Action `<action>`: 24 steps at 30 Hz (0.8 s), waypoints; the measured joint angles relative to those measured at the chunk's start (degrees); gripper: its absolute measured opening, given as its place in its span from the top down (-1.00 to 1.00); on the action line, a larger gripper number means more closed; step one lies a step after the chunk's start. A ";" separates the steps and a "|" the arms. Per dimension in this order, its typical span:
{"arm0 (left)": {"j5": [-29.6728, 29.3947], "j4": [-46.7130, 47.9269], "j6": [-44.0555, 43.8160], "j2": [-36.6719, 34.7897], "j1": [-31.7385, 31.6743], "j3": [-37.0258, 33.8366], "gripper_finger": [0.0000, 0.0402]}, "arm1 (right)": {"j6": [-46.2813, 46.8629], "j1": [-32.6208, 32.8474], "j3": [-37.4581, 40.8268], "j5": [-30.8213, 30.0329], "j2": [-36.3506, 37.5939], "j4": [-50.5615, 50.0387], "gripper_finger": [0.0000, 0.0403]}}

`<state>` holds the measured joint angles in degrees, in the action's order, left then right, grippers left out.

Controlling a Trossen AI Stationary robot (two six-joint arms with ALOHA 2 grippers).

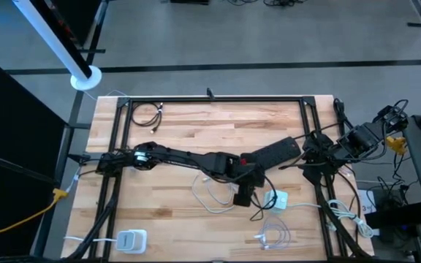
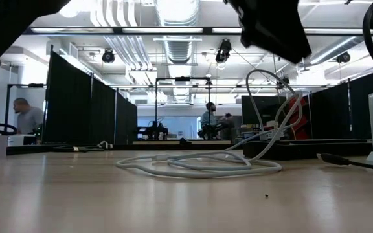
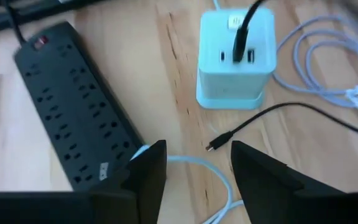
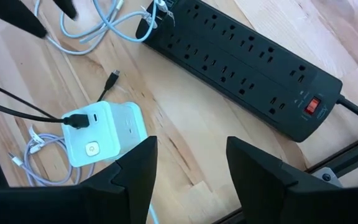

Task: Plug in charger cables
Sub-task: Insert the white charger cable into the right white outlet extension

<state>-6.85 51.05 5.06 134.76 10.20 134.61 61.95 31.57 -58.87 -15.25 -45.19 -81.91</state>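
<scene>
Table (image 1: 181, 131): wooden top with a black frame along its edges, filling the middle of the high view.
Black cable, coiled (image 1: 146, 114): small loops in the upper left of the table, well apart from both arms.
Charger block, left (image 1: 131, 240): white, at the lower left edge of the table, away from the other items.
Left arm (image 1: 174, 155): reaches from the left edge toward the centre of the high view.
Left gripper (image 3: 197, 165): fingers apart, holding nothing; it hangs over the wood just below centre in the high view, next to the power strip and the middle charger block.
White cable, looped (image 1: 214, 193): loose loops on the wood below the left arm, centre of the high view; in the low view (image 2: 199, 163) it lies flat at mid frame with 1 strand rising in an arc to the right.
Power strip (image 1: 272, 153): black, lying at a slant right of centre, red switch (image 4: 315, 104) at 1 end; a small white plug with a white cable sits at the other end.
Charger block, middle (image 1: 277, 199): white, lower right of centre; 1 black cable (image 3: 246, 28) is plugged into its face.
Loose black plug (image 3: 212, 147): end of a thin black cable, lying on the wood between the middle block and the left gripper, touching neither.
White cable, bundled (image 1: 275, 235): small tied loops at the lower right of the table.
Right gripper (image 4: 188, 165): fingers apart, holding nothing; raised over the right side of the table.
</scene>
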 joint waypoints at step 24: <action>-12.01 5.23 0.09 -20.41 5.97 -0.11 0.68 | -3.45 0.00 0.20 -5.85 -3.05 9.45 0.14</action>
<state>-18.87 56.28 5.15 114.35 16.17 134.50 58.50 31.57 -58.67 -21.10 -48.24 -72.46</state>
